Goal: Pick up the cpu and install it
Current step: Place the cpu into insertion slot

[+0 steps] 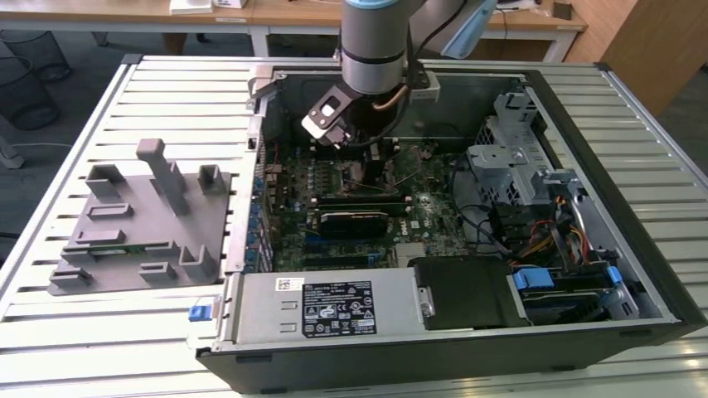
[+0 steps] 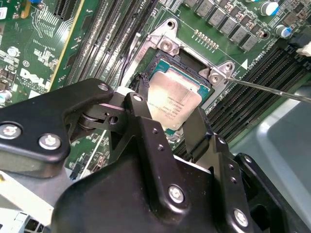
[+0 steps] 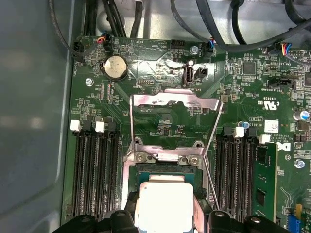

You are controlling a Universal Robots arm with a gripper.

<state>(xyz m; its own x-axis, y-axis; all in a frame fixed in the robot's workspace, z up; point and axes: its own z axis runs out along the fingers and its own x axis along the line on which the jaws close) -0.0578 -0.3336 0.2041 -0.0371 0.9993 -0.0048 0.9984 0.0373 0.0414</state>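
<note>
Second wrist view shows the gripper (image 2: 170, 110) closed on the cpu (image 2: 177, 99), holding it at the open socket (image 2: 190, 62): pickup looks done, seating and release not yet.

cpu (image 2: 174, 99) — one edge behind the gripper (image 2: 167, 112)

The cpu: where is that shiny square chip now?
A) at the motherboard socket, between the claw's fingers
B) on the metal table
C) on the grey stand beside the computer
A: in both wrist views the cpu lies over the socket, the claw closed on its edges.
</note>
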